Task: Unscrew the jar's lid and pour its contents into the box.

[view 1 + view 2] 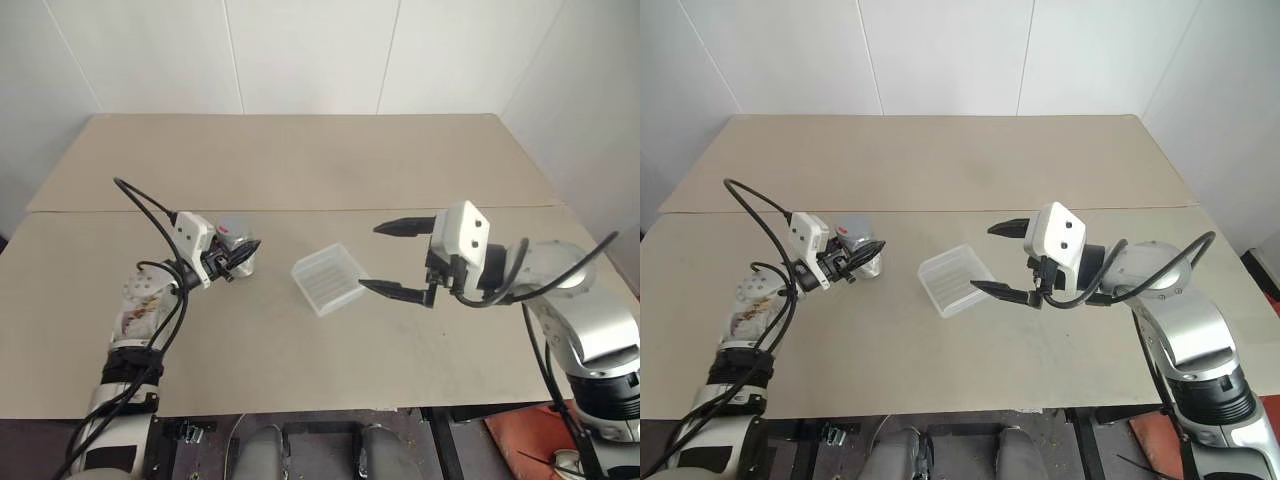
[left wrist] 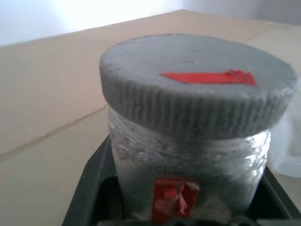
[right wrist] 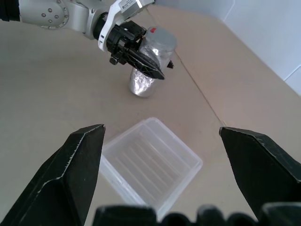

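One jar [image 1: 236, 243], one lid [image 2: 195, 77], one box [image 1: 327, 279], two grippers. Farthest left is the left gripper [image 1: 240, 258], its black fingers clamped on the jar's silvery-grey body below the cap. The jar is upright, and in the right wrist view it appears to be just off the table [image 1: 300, 170], though whether its base touches cannot be told for sure. The grey ribbed lid is still on the jar's mouth, with a strip of red tape across its top; another red patch shows on the wrapped side of the jar.

From the jar, the box lies at about four o'clock, near but apart. It is one shallow translucent white container, set cornerwise on the table with its open side up; nothing can be made out inside it. The jar's contents are hidden under the lid.

From the box, the right gripper [image 1: 393, 260] is at three o'clock, just beside it, with its two black fingers spread wide and nothing between them. One finger [image 1: 404, 226] is higher, the other [image 1: 392, 291] lower, close to the box's right corner.

The table is pale beige board, with one seam running across it behind the jar and box. White panelled walls stand behind it at twelve o'clock and to the right.
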Tool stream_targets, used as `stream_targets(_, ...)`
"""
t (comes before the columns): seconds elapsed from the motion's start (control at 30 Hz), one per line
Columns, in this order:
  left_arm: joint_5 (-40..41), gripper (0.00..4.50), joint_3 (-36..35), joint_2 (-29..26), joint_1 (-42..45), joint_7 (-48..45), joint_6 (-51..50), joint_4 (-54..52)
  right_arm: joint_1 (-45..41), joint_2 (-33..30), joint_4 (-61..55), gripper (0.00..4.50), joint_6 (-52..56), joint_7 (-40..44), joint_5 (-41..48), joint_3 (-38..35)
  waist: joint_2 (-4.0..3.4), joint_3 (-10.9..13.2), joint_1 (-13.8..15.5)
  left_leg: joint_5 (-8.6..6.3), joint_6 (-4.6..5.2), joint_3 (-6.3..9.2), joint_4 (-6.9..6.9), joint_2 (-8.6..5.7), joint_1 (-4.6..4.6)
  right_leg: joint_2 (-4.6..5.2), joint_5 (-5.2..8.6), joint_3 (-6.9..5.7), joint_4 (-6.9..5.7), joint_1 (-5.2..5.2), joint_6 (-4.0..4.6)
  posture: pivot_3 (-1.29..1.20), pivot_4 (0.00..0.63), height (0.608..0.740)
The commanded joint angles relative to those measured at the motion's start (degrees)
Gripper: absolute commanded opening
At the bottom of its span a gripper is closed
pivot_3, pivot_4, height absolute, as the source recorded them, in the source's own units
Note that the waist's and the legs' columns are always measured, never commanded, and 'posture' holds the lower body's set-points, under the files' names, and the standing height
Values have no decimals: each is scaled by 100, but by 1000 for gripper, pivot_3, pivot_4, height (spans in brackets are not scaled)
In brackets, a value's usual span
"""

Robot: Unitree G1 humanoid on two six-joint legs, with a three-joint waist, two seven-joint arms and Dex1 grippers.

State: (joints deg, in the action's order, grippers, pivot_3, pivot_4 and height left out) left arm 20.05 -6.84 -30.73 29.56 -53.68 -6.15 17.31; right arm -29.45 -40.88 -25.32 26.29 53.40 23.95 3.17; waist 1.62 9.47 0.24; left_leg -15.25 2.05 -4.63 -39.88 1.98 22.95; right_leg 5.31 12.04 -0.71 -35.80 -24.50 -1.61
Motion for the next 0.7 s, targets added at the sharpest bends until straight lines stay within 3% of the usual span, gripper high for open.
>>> stream_targets(0.03, 756, 1920, -76, -541, 150, -876, -784, -1008, -538, 342, -42, 4500, 249, -133, 332, 45, 0, 0, -27, 0, 0, 3, 0, 1, -1, -1, 0, 0, 0, 0, 0, 0, 150, 740)
stream_targets(0.2, 1316, 1920, 79, -1022, 369, -1908, -1372, -1439, -1582, 1099, 298, 4500, 1117, -405, 789, 261, -2, 0, -92, 1, -2, 12, 1, 3, -6, -4, 1, 1, -5, 0, 0, 0, 150, 740)
stream_targets(0.37, 1317, 1920, 319, -774, 749, -2134, -1466, -1278, -2397, 1709, 680, 4500, 2004, -844, 962, 505, -2, 0, -49, 2, -1, 5, -1, 0, 5, -4, 0, -6, -22, 1, 0, 0, 150, 740)
stream_targets(0.7, 1203, 1920, 487, -357, 1238, -2518, -1267, -813, -2643, 2255, 1102, 4500, 1933, -1129, 620, 854, -2, 0, -75, 9, -9, -3, -5, -3, 56, -5, -1, -8, -29, -48, -1, 0, 150, 740)
